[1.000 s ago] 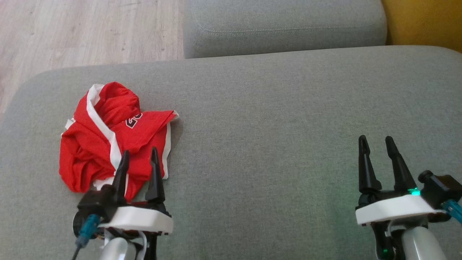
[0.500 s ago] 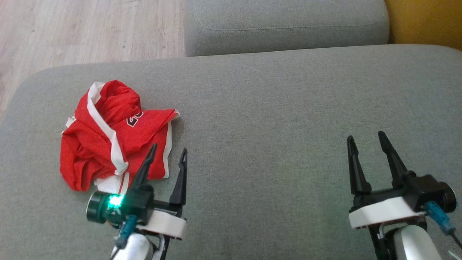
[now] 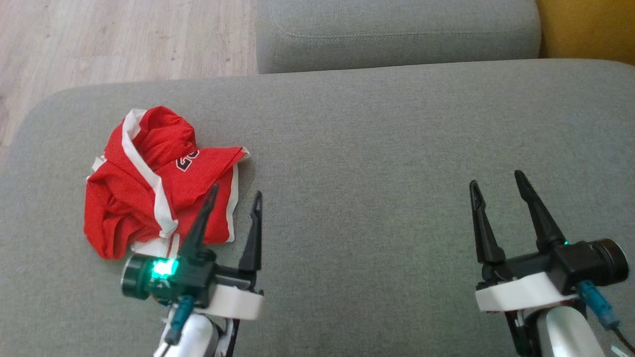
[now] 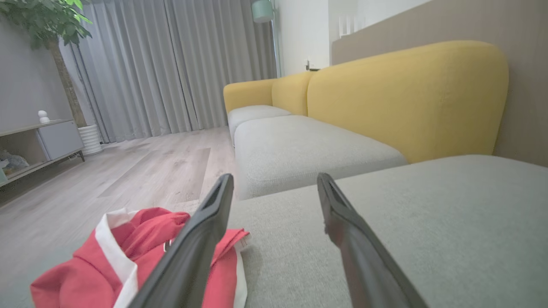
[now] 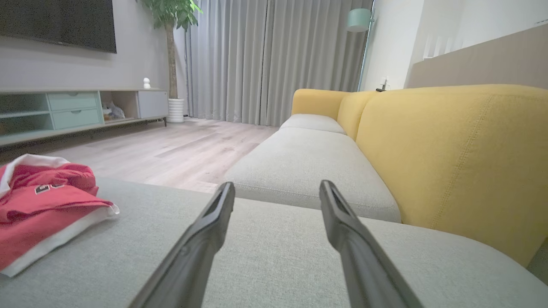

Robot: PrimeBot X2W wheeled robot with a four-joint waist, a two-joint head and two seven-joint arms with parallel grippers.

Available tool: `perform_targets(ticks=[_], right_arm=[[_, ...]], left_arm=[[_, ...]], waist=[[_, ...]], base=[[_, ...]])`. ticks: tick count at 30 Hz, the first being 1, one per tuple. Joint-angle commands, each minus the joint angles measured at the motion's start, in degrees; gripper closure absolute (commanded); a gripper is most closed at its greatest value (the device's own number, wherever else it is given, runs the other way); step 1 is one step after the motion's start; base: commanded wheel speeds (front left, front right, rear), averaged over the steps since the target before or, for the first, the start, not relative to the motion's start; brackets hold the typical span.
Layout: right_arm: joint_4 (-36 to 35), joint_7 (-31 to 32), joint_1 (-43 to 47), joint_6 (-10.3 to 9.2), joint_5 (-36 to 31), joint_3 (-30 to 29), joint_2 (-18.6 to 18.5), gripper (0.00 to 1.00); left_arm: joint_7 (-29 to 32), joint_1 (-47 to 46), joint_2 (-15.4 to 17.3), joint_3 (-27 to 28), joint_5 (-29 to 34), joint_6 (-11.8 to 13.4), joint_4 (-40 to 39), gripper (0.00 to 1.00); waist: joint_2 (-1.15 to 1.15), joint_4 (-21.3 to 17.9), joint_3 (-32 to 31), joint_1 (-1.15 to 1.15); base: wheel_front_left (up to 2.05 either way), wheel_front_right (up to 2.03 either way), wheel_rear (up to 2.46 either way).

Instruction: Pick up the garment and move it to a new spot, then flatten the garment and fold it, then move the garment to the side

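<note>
Garment (image 3: 124, 198), red with white trim, lies crumpled near the far left corner of the grey sofa cushion (image 3: 372, 148); we see our left gripper (image 3: 235, 192) at the garment's right hem, though we cannot tell whether it touches the cloth; its fingers (image 3: 254, 233) stand wide and hold nothing; our right gripper (image 3: 496, 178) hovers well apart toward the cushion's right end, fingers (image 3: 482, 228) likewise wide and empty.
</note>
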Motion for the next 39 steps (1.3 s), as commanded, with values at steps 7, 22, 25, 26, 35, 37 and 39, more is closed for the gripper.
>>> perform_targets(ticks=[7,22,25,26,35,37,39], right_arm=[[-1.9,-1.8,-1.5,0.44,6.4,1.0,-0.5,0.00],[4.1,-2.0,-1.3,0.44,13.5,0.3,-0.5,0.00],[4.2,-2.0,-1.5,0.44,13.6,0.3,-0.5,0.00],[4.2,-2.0,-1.5,0.44,13.6,0.3,-0.5,0.00],[4.4,-2.0,-1.3,0.44,13.6,0.4,-0.5,0.00],[4.4,-2.0,-1.1,0.44,13.7,0.6,-0.5,0.00],[4.4,-2.0,-0.9,0.44,13.6,0.8,-0.5,0.00]], left_arm=[[-1.9,0.0,-1.9,6.5,-1.1,-2.2,-3.7,0.00],[-2.1,2.8,-5.8,12.6,-2.2,-8.8,1.6,0.00],[-2.1,2.8,-6.2,13.4,-1.9,-9.4,2.0,0.00],[-2.1,2.8,-6.3,13.6,-1.8,-9.5,2.1,0.00],[-2.1,3.1,-7.0,15.1,-0.5,-10.7,2.0,0.00],[-2.1,3.3,-7.1,15.3,-0.3,-10.7,2.1,0.00],[-2.1,3.5,-7.1,15.5,-0.3,-10.7,2.3,0.00]], waist=[[0.00,0.2,-0.1,0.00],[0.00,0.0,-0.8,0.00],[0.00,-0.1,-0.8,0.00],[0.00,-0.1,-0.8,0.00],[0.00,0.0,-1.3,0.00],[0.00,0.3,-1.5,0.00],[0.00,0.7,-1.7,0.00]], base=[[0.00,0.00,0.00],[0.00,0.00,0.00],[0.00,0.00,0.00],[0.00,0.00,0.00],[0.00,0.00,0.00],[0.00,0.00,0.00],[0.00,0.00,0.00]])
